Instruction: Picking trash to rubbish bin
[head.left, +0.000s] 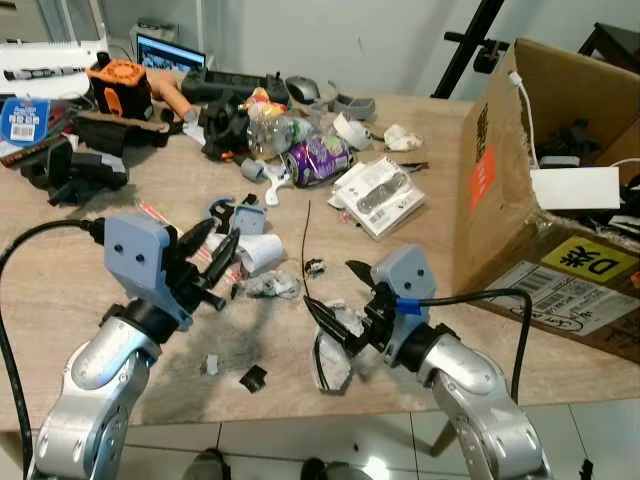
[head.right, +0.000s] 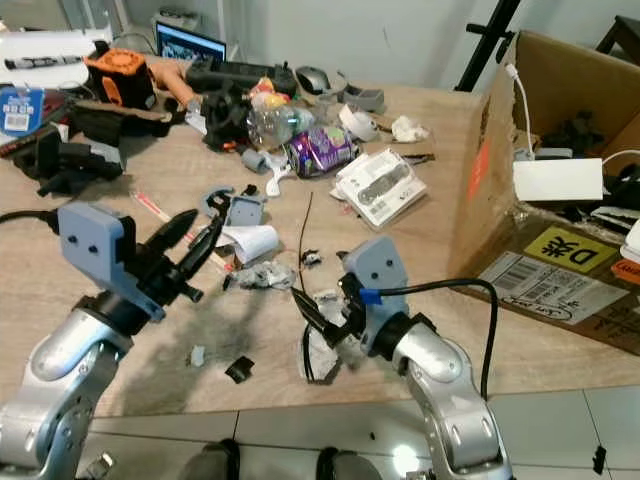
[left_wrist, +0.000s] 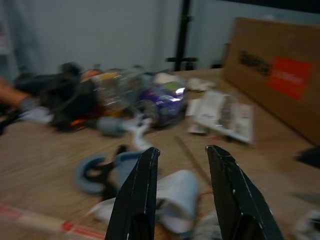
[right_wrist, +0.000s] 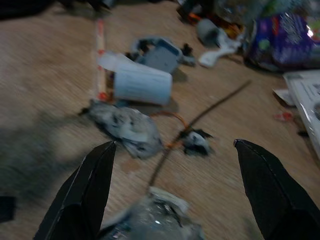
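— Wooden desk (head.left: 60, 290), item one: what sits nearest the cardboard box (head.left: 560, 200)?
— My right claw (head.left: 335, 322), fingers spread wide, low over crumpled clear plastic trash (head.left: 335, 360).
— And farther from the box?
— Rolled white paper (head.left: 258, 252), a grey wad (head.left: 270, 286); my left claw (head.left: 215, 258) hovers above, fingers moderately apart.
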